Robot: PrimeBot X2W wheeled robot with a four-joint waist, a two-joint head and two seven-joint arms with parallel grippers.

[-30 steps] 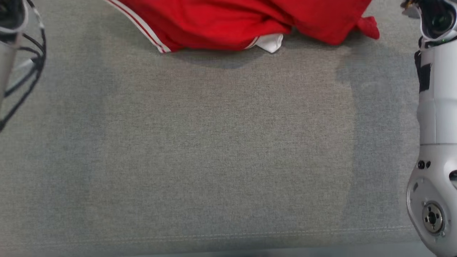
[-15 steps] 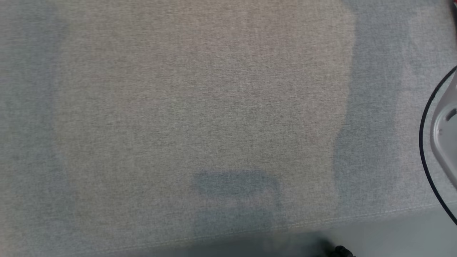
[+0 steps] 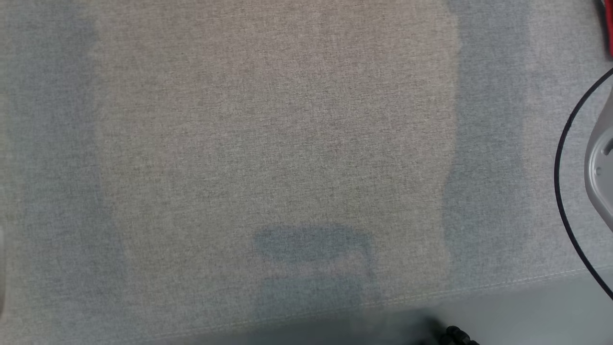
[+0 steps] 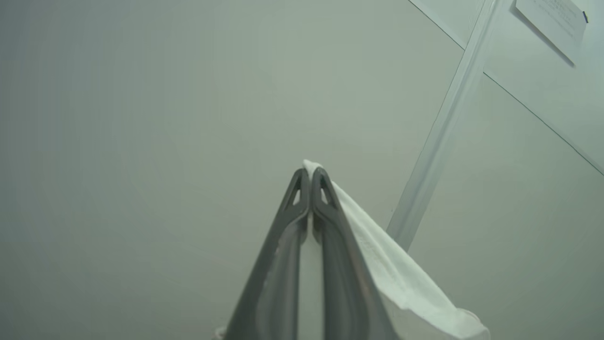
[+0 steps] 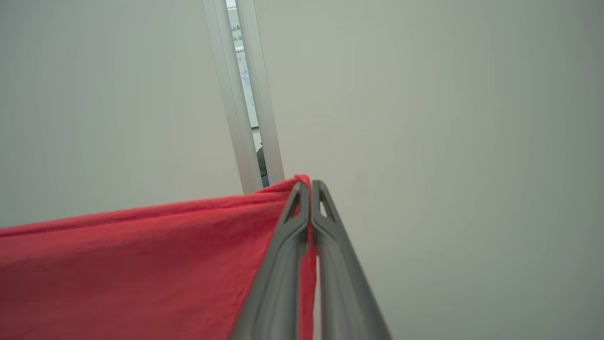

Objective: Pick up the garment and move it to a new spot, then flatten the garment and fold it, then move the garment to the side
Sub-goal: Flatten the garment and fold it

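I count one garment [image 5: 141, 264], red, with one white patch [image 4: 391, 269] of it showing on my left side. Two grippers are mine, one left gripper [image 4: 310, 172] and one right gripper [image 5: 309, 184], each with two dark fingers [image 4: 278, 274], four in all. Below me lies one grey cloth-covered surface [image 3: 268, 143]. At its right side I see one black cable [image 3: 556, 172] in a single loop and one pale arm piece [image 3: 601, 167]. At the near edge sits one small dark lump [image 3: 455, 335]; what it is I cannot tell. On the far wall there is one sheet of paper [image 4: 549, 19], one pale strip [image 4: 443, 127] beyond my left gripper, and two pale rails [image 5: 237, 118] side by side beyond my right.
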